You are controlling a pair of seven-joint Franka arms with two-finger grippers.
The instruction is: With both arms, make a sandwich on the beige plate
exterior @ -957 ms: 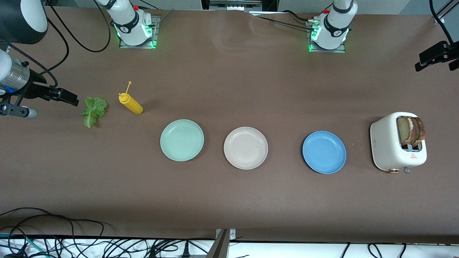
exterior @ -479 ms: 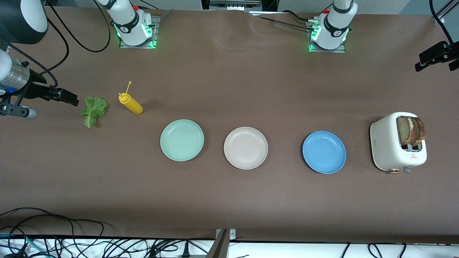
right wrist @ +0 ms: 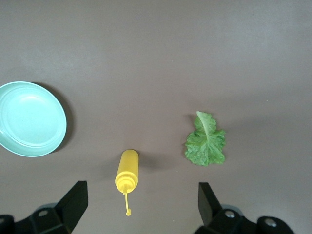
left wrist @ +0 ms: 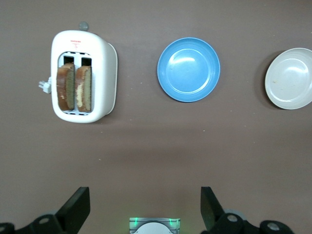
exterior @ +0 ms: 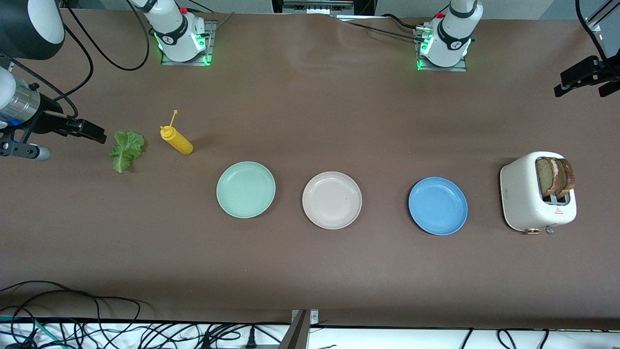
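Almost nothing has changed over the last second, so the sandwich is not yet started. At the right arm's end of the tabletop (exterior: 310,271) the right hand (right wrist: 141,204) hangs high with its fingers spread wide and empty, over the lettuce leaf (exterior: 127,150) and the yellow squeeze bottle (exterior: 177,140) just beside it. Next comes the mint plate (exterior: 246,189), then the beige plate (exterior: 332,199), bare in the middle of the row, then the blue plate (exterior: 438,206). At the left arm's end the two bread slices (exterior: 556,175) stand in the white toaster (exterior: 525,203). The left hand (left wrist: 145,204) (the only thing that shifted, slightly) hangs wide and empty above them.
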